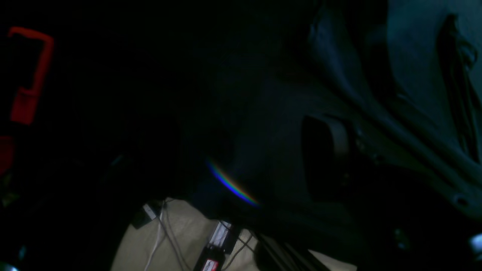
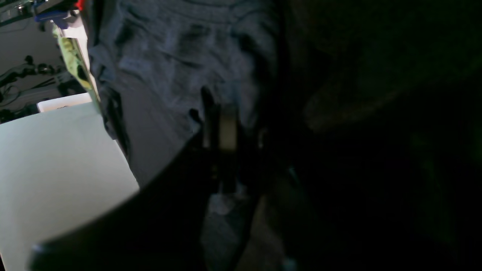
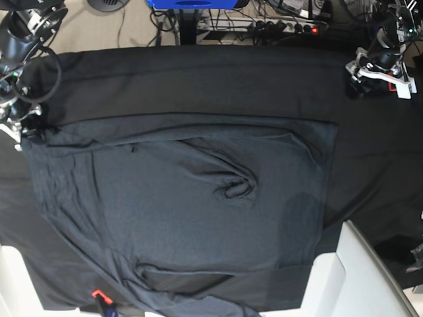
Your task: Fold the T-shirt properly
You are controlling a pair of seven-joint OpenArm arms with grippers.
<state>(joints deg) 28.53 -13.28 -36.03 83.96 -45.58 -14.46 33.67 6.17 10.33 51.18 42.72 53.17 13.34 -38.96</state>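
Both wrist views are mostly black. The T-shirt (image 3: pixel 178 211) runs off the base view's bottom edge. Right gripper (image 2: pixel 220 124) is blurred; what its jaws pinch cannot be told.

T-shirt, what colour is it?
The T-shirt is dark charcoal grey, a bit bluish, plain with no pattern. The base view shows it best.

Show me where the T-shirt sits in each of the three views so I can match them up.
Left wrist: the T-shirt fills the upper right, in dim folds.
Right wrist: it covers the upper middle, just above the right gripper.
Base: it is spread across the middle on the black table cloth.
Shared landmark: the table cloth, dark under the shirt in every view.
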